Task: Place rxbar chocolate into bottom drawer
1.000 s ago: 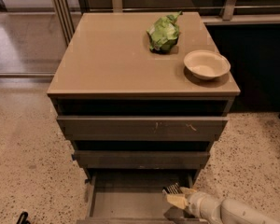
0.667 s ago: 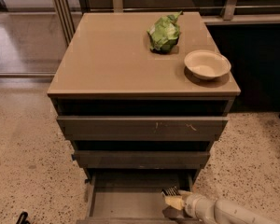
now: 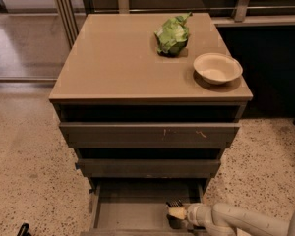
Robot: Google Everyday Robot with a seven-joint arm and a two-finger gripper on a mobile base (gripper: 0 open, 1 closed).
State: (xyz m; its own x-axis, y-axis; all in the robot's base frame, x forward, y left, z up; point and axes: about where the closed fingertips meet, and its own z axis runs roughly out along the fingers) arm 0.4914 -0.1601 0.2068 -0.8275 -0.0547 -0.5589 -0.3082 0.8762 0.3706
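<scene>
The bottom drawer (image 3: 132, 213) is pulled open at the foot of the cabinet, a wide shallow grey tray. My gripper (image 3: 175, 212) reaches in from the lower right and hangs over the drawer's right part. A small dark piece with pale marks, the rxbar chocolate (image 3: 173, 203), sticks out at the gripper's tip and stays with it. The gripper looks shut on it. Most of the bar is hidden by the gripper.
The two upper drawers (image 3: 150, 134) stand slightly open above. On the cabinet top (image 3: 113, 63) lie a wrinkly green bag (image 3: 172, 34) and a cream bowl (image 3: 217, 68). Speckled floor surrounds the cabinet; a dark counter and rails stand behind.
My gripper has moved a little to the left over the bottom drawer, with the dark bar still at its tip. Nothing else has moved.
</scene>
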